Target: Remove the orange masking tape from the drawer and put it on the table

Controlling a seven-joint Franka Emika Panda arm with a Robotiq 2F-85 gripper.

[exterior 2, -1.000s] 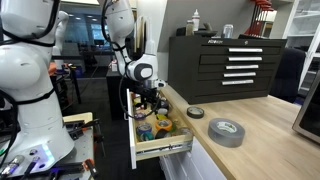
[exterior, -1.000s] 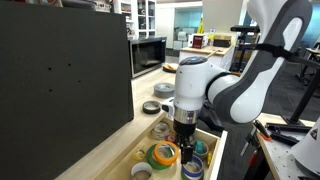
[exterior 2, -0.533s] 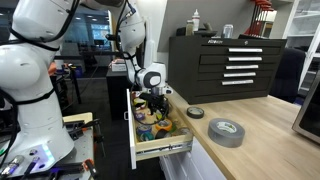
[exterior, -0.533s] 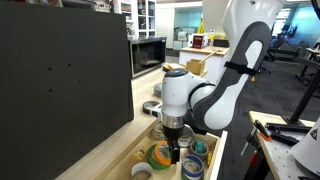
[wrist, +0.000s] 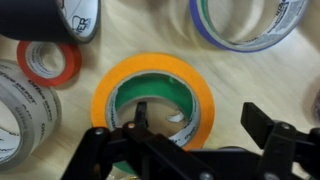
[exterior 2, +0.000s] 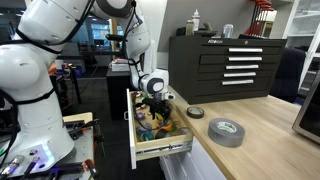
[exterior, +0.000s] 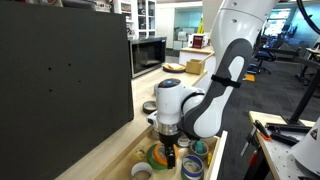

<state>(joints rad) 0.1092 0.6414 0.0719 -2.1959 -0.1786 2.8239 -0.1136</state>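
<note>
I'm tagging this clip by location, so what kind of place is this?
Probably a robotics lab or workshop: a black tool chest stands on the counter, a drawer holds many tape rolls, and a microwave sits further along.

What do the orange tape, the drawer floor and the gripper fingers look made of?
Orange masking tape: paper-like and matte with no glare, probably crepe paper.
Drawer floor: pale wood or laminate, smooth; the grain is too blurred to tell.
Gripper fingers: black and matte, either plastic or coated metal; the wrist view can't settle which.
</note>
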